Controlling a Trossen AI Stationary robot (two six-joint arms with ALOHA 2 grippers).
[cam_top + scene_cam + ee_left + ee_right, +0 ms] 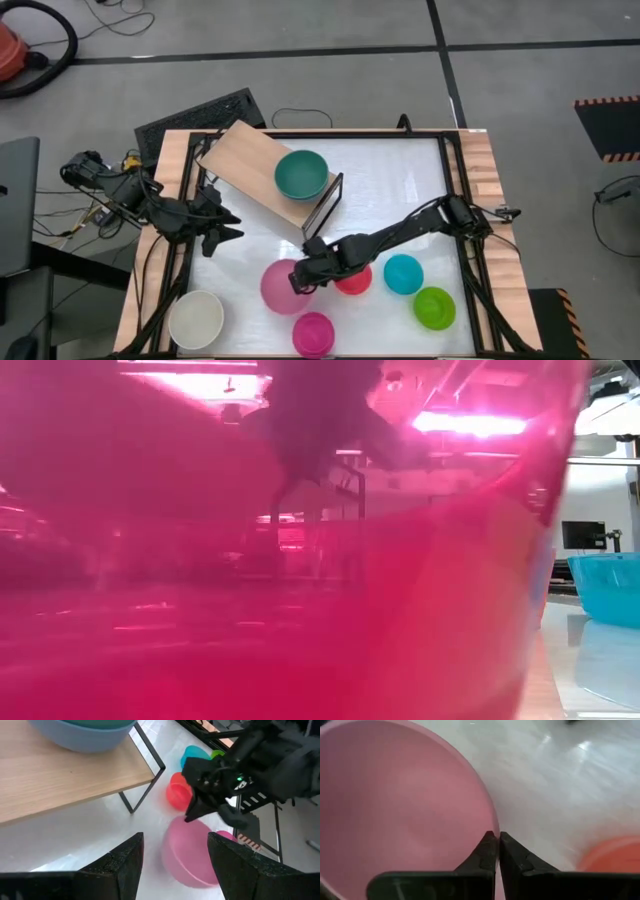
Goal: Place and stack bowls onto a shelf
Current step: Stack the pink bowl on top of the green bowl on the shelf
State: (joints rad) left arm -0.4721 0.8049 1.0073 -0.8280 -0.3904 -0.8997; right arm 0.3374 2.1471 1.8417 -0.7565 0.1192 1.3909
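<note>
The light pink bowl (283, 290) sits near the table's middle front. My right gripper (301, 277) is shut on its rim, on the side facing the red bowl (357, 281). My left gripper (230, 224) hovers open to the left of the pink bowl, below the shelf's (245, 160) near corner; its fingers frame the pink bowl (192, 857) in the left wrist view. A dark green bowl (301, 173) nested in a blue-grey bowl (85, 737) stands on the shelf. Teal (403, 273), lime green (435, 307), magenta (313, 333) and white (195, 318) bowls rest on the table. My right gripper pinches the pink bowl's rim (491, 827) between its two fingers, one finger (482, 852) on the inner side of the wall and the other (515, 855) on the outer side. It comes slanting down from the table's right. The bowl looks tipped; whether its base is on the table I cannot tell.
The low view is almost wholly filled by the magenta bowl (300, 560) standing right in front of the camera, with the teal bowl (610, 580) at its right. A black slab (200, 115) lies behind the shelf. The shelf's board has bare wood left of the stacked bowls.
</note>
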